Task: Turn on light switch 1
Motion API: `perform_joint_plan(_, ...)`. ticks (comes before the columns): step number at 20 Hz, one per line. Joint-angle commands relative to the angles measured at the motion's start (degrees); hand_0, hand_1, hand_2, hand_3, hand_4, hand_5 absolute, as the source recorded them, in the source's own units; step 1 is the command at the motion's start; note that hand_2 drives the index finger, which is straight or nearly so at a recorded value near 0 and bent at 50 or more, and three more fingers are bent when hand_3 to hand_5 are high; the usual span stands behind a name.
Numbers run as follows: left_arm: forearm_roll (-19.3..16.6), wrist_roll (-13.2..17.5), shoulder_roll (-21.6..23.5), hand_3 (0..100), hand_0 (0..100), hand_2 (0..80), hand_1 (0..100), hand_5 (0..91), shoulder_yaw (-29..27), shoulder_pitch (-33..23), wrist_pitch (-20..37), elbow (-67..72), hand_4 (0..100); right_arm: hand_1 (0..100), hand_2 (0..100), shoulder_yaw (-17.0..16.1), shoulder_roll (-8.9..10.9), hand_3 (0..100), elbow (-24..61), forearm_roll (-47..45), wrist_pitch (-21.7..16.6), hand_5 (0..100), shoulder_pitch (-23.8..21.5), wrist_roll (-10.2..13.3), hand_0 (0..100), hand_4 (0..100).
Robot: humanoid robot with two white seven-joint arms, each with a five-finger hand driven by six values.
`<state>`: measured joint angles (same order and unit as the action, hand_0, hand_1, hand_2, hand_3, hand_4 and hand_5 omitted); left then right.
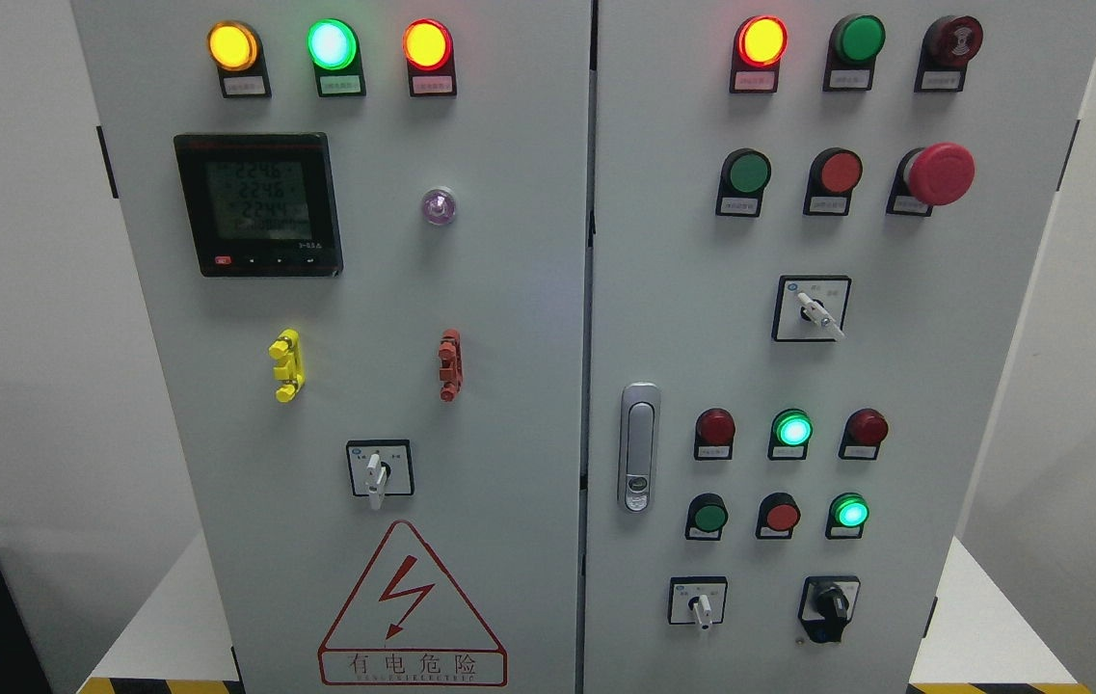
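Head view: a pale grey metal electrical cabinet with two doors fills the frame. No robot hand shows, so neither hand's state nor its position relative to any switch can be told. Which control is light switch 1 cannot be told — the labels are too small. White-handled rotary switches sit at the left door's lower middle, the right door's middle and its bottom, beside a black rotary knob.
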<state>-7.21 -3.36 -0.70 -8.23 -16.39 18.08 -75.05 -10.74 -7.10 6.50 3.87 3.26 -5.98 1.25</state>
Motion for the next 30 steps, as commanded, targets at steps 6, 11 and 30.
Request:
perform_joint_plan(6, 0.5, 0.1, -1.7, 64, 24, 40.3, 31, 62.3, 1.3, 1.0, -0.4, -31.2, 74, 0, 0, 0.0, -0.02, 0, 0.0, 0.0, 0.0, 0, 0.0, 0.0, 0, 0)
perform_joint_plan(11, 0.4, -0.3, -2.2, 66, 23, 42.0, 33, 65.4, 3.6, 2.9, -6.0, -38.1, 77, 0, 0, 0.0, -0.02, 0, 0.0, 0.0, 0.0, 0, 0.0, 0.0, 0, 0)
perform_joint_plan(30, -2.3, -11.4, -3.9, 73, 13, 50.5, 44, 69.7, 11.7, 9.0, -18.8, -39.8, 81, 0, 0, -0.1, 0.06, 0, 0.0, 0.0, 0.0, 0, 0.0, 0.0, 0, 0)
